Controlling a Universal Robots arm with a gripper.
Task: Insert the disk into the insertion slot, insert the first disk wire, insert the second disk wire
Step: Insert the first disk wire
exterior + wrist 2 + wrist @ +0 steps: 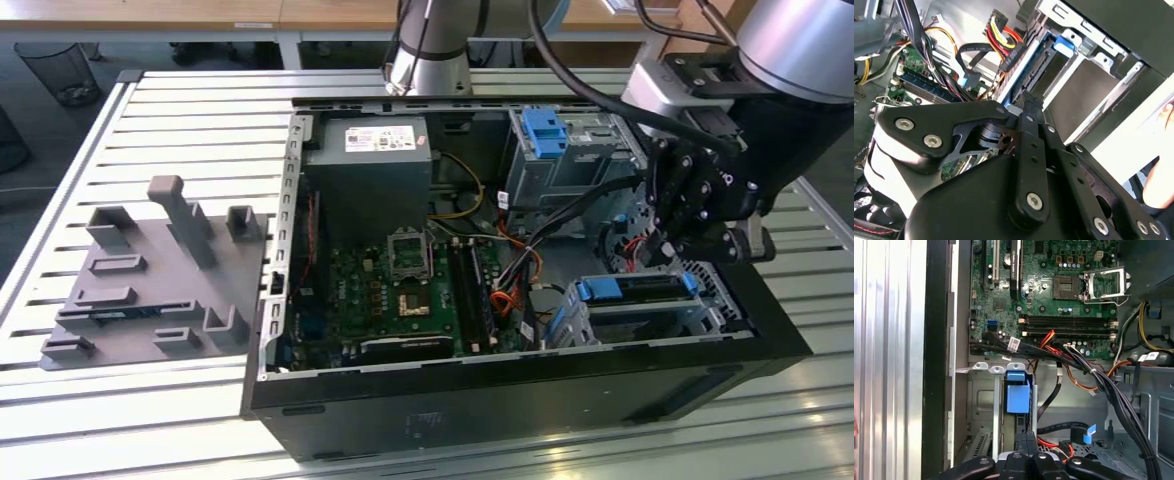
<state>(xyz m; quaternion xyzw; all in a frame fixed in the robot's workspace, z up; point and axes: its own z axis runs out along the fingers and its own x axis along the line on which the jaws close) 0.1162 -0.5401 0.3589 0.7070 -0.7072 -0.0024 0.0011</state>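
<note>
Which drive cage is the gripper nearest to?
The low cage holding the blue-railed disk; the gripper hangs right over it, away from the taller cage.

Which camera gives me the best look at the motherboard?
The first wrist view: the motherboard faces the camera almost squarely, with its processor socket and memory slots plain. The exterior view shows it at a slant. The second wrist view catches a corner behind black cables.
</note>
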